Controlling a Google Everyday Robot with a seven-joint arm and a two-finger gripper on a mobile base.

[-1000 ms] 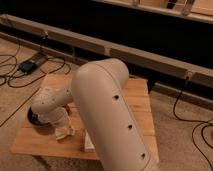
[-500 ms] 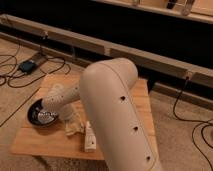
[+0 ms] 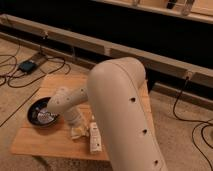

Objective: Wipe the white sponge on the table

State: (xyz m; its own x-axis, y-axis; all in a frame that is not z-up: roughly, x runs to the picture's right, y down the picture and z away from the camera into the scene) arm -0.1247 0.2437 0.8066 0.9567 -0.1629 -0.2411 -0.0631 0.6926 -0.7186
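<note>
The robot's pincer (image 3: 76, 126), its grip state hidden behind the wrist, presses down directly over the white sponge (image 3: 78, 132) at lower centre of the tabletop (image 3: 35, 142), between dark bowl (image 3: 42, 111) and white bottle (image 3: 94, 138).

We observed the white sponge (image 3: 77, 132) as a small, pale, crumpled-looking pad that lay on the desk (image 3: 35, 141) toward its near edge, directly beneath the tool (image 3: 76, 122), which pressed down upon it from above. The sponge sat just beside a dark bowl on its left and close to a white bottle on its right. The desk was a low, light-brown wooden top of joined planks; we saw the dark bowl on its left portion, while the arm covered much of its right side.
</note>
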